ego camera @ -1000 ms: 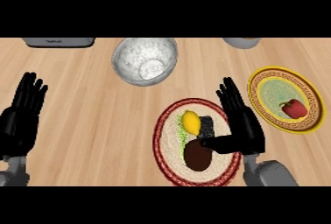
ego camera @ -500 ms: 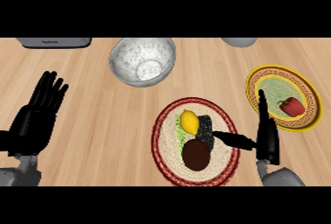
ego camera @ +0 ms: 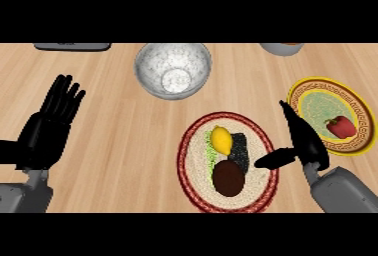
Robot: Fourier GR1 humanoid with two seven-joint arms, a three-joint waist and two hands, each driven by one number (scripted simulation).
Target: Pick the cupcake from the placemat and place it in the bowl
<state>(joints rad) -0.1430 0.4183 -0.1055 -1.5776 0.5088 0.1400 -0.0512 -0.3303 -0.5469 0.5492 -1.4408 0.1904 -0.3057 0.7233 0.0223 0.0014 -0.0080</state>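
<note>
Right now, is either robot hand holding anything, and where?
Nothing is held. The right robot hand is open at the edge of the placemat; the left robot hand rests open at left.

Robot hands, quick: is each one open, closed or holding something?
Left robot hand: open, holding nothing.
Right robot hand: open, holding nothing.

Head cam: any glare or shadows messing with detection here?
Head view: speckled bright sheen inside the bowl; no distinct cast shadows on the counter; left hand and right hand read flat black, little surface detail.
</note>
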